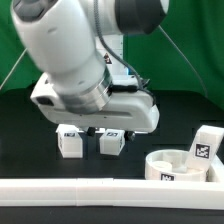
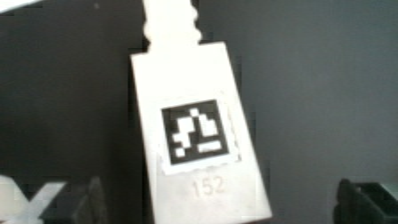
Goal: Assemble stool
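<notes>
In the wrist view a white stool leg [image 2: 192, 110] with a black-and-white tag numbered 152 lies on the black table between my fingers. My gripper [image 2: 205, 208] is open, with one dark finger [image 2: 36, 203] close beside the leg and the other [image 2: 374, 200] well clear of it. In the exterior view my gripper [image 1: 92, 128] hangs low over two white tagged legs [image 1: 70, 142] [image 1: 110, 143] lying side by side. The round rimmed seat disc [image 1: 183, 166] sits at the exterior view's right. A third leg [image 1: 205, 145] leans in it.
A long white L-shaped rail [image 1: 90, 190] runs along the front of the table. A green curtain [image 1: 185, 55] hangs behind. The arm's large white body hides the table's back left.
</notes>
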You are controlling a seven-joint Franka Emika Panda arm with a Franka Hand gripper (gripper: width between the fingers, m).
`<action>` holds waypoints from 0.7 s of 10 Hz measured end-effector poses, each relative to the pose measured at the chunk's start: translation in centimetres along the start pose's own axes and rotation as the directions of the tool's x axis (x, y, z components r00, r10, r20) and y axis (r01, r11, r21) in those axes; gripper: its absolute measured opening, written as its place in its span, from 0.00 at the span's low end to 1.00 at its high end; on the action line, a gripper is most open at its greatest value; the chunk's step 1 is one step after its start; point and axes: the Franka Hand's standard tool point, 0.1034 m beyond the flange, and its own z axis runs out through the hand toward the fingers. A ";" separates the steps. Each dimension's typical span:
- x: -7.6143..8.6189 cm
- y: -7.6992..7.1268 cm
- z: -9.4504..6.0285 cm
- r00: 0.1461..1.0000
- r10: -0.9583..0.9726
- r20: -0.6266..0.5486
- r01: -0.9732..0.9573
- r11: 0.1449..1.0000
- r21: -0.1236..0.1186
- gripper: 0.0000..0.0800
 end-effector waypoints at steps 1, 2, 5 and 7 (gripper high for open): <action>-0.1 0.2 0.3 0.998 -0.003 0.056 0.003 1.000 -0.001 0.81; -0.4 0.5 0.7 0.991 -0.008 0.137 0.008 1.000 -0.003 0.81; 0.5 0.5 0.6 0.986 -0.018 0.167 0.019 1.000 -0.003 0.81; 0.5 0.3 0.9 0.985 -0.021 0.173 0.022 1.000 -0.004 0.81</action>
